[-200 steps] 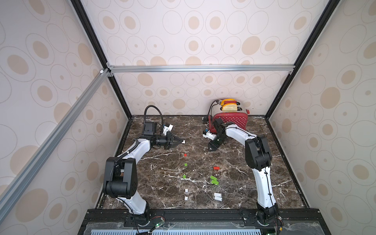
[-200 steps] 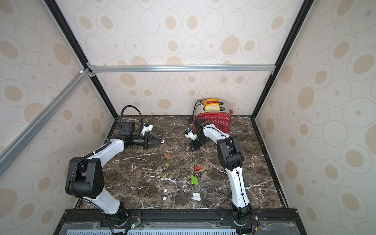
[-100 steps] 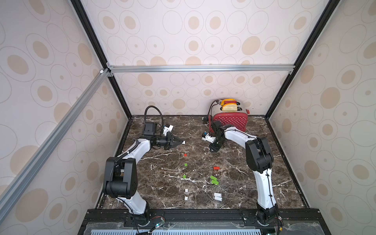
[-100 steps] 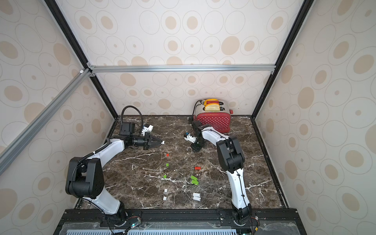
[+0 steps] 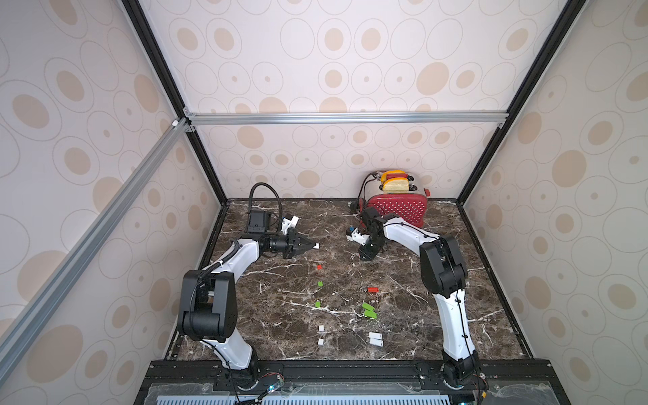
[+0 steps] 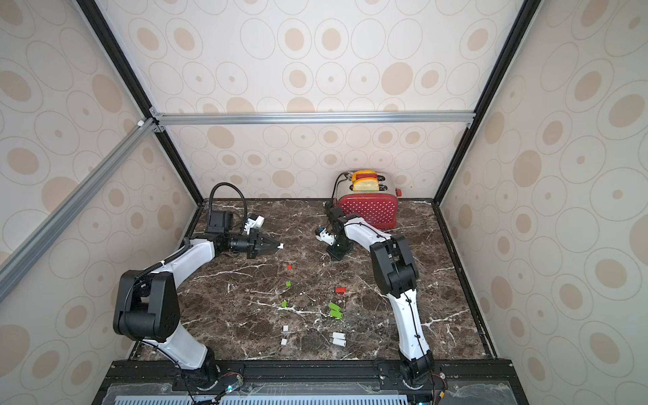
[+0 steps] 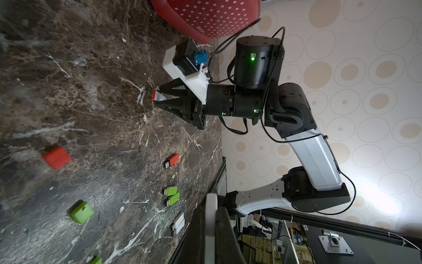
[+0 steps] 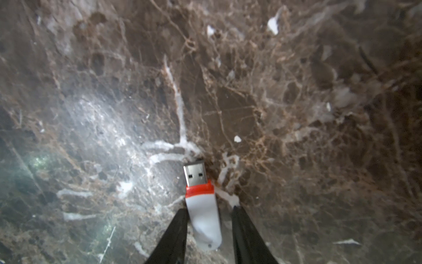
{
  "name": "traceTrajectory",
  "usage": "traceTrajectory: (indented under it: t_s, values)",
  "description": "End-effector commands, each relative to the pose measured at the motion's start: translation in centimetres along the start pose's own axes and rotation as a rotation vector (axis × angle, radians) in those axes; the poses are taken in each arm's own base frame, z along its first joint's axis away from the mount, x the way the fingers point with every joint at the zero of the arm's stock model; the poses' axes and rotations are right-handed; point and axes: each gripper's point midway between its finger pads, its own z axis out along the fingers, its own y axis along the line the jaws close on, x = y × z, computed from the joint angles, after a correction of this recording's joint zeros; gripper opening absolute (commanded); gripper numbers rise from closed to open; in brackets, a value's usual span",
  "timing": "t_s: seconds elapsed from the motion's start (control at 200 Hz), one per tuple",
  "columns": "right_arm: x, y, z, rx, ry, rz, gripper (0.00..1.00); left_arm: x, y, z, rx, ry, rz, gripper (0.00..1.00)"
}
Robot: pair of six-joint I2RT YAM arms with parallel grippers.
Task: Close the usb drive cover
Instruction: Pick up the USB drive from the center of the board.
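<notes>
Right gripper (image 5: 365, 257) has shifted slightly toward the front of the marble tabletop (image 5: 420, 315) since a second ago, while the left arm has stayed put. Its black fingers (image 8: 175, 237) flank a USB drive (image 8: 203, 219) with a white body, a red collar and a bare metal plug. One finger touches the body and a thin gap shows at the other, so I cannot tell whether the drive is clamped. The drive sits low over the marble in front of the red polka-dot toaster (image 5: 398, 210), plug toward the surface in the left wrist view (image 7: 157, 95). The left gripper (image 5: 313, 246) is pinched together on a small white cap (image 5: 316, 246) and is held well apart from the drive. Loose red, green and white drives and caps lie nearer the front, among them a red drive (image 5: 372, 289) and a red cap (image 5: 319, 267).
</notes>
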Motion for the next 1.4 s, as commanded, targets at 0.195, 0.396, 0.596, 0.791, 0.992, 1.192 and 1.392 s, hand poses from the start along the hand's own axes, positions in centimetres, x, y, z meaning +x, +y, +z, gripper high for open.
traceTrajectory:
  t_s: [0.195, 0.396, 0.596, 0.791, 0.992, 1.192, 1.392]
  values:
    - [1.8, 1.3, 1.7, -0.014, 0.086, -0.031, 0.3, -0.4, -0.7, -0.1, 0.019, 0.006, 0.029, 0.0]
    - [2.4, 1.7, 1.2, -0.01, 0.087, -0.047, 0.2, -0.3, -0.5, 0.0, 0.023, 0.014, 0.015, 0.0]
    - [2.5, 2.0, -0.2, -0.004, 0.06, -0.06, 0.11, -0.3, 0.2, 0.3, 0.021, 0.03, -0.01, 0.0]
    - [1.6, 3.3, -2.4, -0.005, -0.003, -0.097, 0.11, -0.3, 1.0, 0.5, 0.005, 0.051, -0.018, 0.0]
    - [-0.7, 6.3, -6.4, -0.035, -0.16, -0.181, 0.11, 0.0, 1.6, 0.8, 0.001, 0.067, -0.032, 0.0]
    - [-2.2, 8.9, -9.8, -0.056, -0.292, -0.254, 0.08, 1.1, 1.0, 1.6, 0.062, 0.117, -0.008, 0.0]
    - [-2.4, 12.1, -11.7, -0.077, -0.383, -0.38, 0.07, 2.5, -0.4, 2.6, 0.117, 0.175, 0.044, 0.0]
